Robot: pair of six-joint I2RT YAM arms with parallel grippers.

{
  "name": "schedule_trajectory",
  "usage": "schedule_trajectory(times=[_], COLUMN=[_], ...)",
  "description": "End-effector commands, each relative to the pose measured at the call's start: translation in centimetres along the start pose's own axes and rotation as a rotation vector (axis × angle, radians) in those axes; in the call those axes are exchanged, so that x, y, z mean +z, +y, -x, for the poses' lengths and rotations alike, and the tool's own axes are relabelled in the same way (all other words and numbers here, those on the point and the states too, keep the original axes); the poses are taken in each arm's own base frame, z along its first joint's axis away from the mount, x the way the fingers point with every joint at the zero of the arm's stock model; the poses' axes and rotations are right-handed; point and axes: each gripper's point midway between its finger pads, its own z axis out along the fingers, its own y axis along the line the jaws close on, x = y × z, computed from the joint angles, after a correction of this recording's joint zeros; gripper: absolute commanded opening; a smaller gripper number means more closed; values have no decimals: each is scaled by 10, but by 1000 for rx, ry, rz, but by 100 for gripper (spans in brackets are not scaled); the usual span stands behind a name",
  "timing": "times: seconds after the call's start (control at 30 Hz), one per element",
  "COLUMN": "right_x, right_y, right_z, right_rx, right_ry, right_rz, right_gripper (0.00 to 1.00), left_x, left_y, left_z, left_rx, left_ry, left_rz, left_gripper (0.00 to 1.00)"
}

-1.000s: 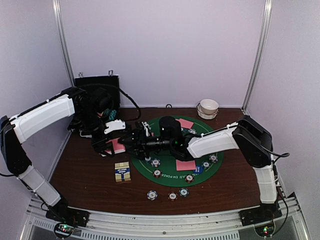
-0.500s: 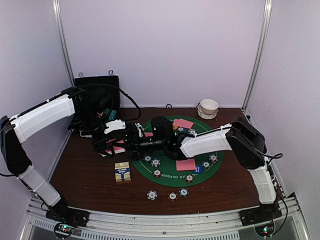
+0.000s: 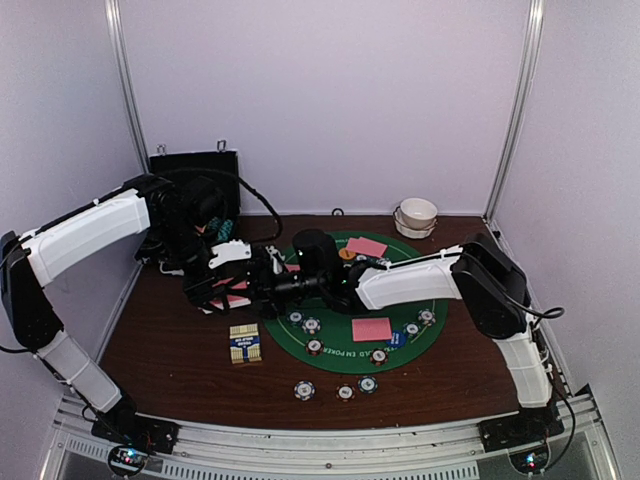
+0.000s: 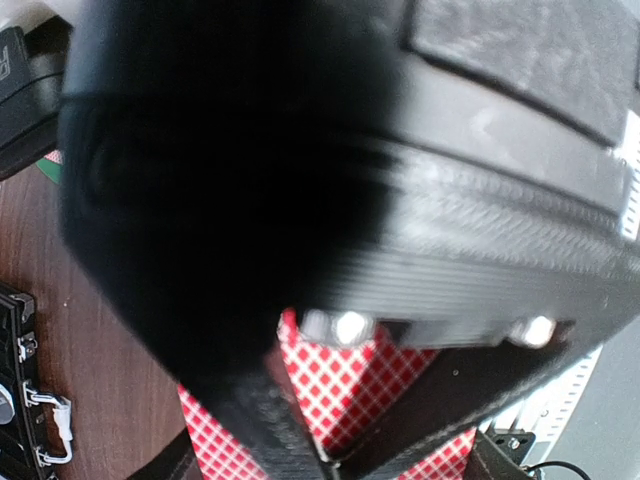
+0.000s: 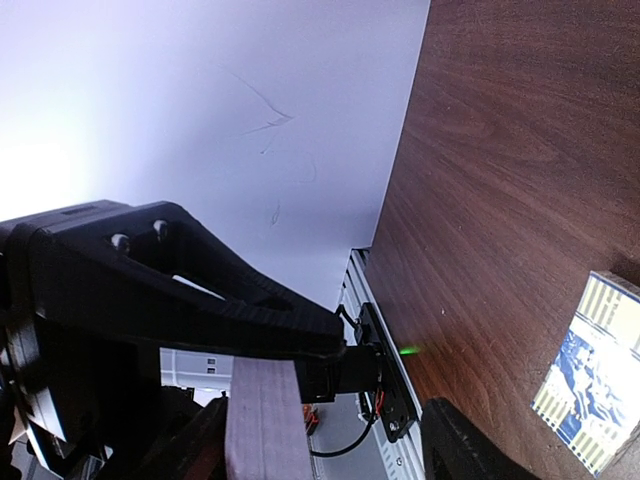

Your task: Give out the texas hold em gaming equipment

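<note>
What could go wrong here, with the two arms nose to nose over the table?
1. The left fingers clamp a whole stack of pink-backed cards, and the right fingers stand apart on either side of it. Closing there might pull out several cards, or tug the stack loose.
2. The arms are very close; the right one blocks most of the left wrist view. A small misjudgement could make them bump and spill cards.
</note>
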Motion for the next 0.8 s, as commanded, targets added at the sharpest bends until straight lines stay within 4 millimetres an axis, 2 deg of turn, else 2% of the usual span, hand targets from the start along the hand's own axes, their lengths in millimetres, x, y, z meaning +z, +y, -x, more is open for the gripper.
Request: schedule_trajectory(times=[0.0, 0.5, 0.77], right_x=[-6, -37, -40], right_y=[-8, -16, 9], right_z=[3, 7, 8], right_rx=[4, -4, -42], right_ry=[-11, -27, -38], right_rz=[-52, -110, -77], right_gripper=[62, 56, 57], left_x=[-12, -13, -12], left_y=[0, 0, 0], left_z=[6, 7, 8], left_rx=[6, 11, 10], left_ry=[-43, -48, -48], left_rz=[19, 22, 18], left_gripper=[0, 0, 0])
